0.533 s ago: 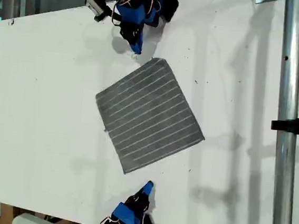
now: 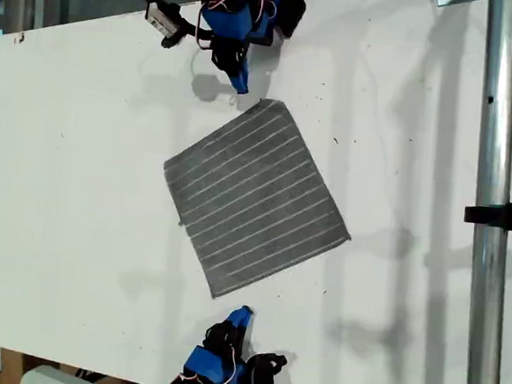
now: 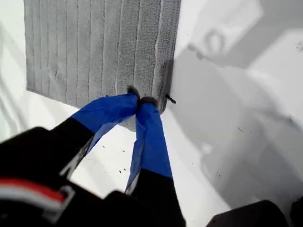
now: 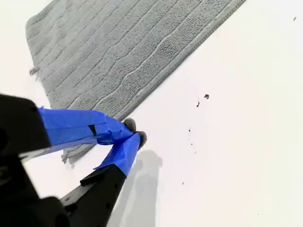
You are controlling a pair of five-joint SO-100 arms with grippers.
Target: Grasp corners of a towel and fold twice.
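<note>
Overhead exterior; close wrists; shared towel

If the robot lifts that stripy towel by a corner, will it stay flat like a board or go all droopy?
Probably droopy. The towel lies thin and flat against the table, with a soft ribbed weave in the wrist views, so it would likely sag and hang. It also looks light, so a push may slide or bunch it rather than tip it.

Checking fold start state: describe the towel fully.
The dark-grey square terry-looking cloth towel with thin white parallel stripes lies flat, unfolded, rotated diamond-wise on the white table. A hem runs along its edges; a small thread tuft shows at one corner. Neither blue-taped tool holds it; both sit shut near opposite corners.
</note>
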